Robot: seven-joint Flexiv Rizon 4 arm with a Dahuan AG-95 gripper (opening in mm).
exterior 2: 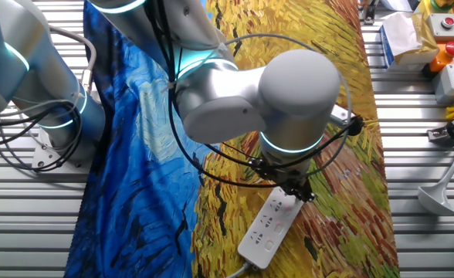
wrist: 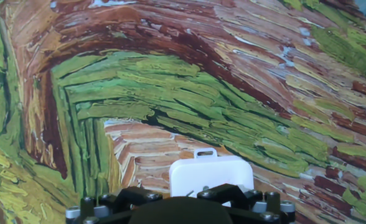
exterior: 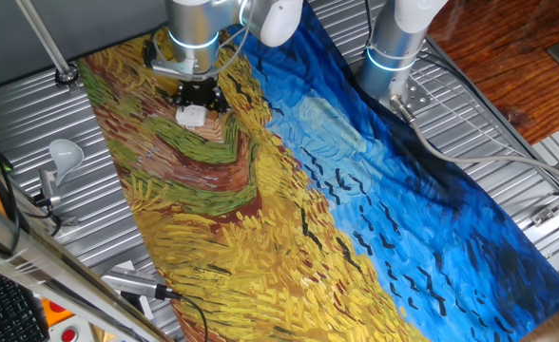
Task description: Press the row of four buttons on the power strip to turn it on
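The robot's gripper hovers over one end of the power strip, a smooth white plastic bar with rounded ends lying on the counter's painted yellow-and-brown cloth. The row of four buttons shows only faintly; whether any is pressed cannot be told, so the task looks barely begun. Whether the fingers are apart or together cannot be told.
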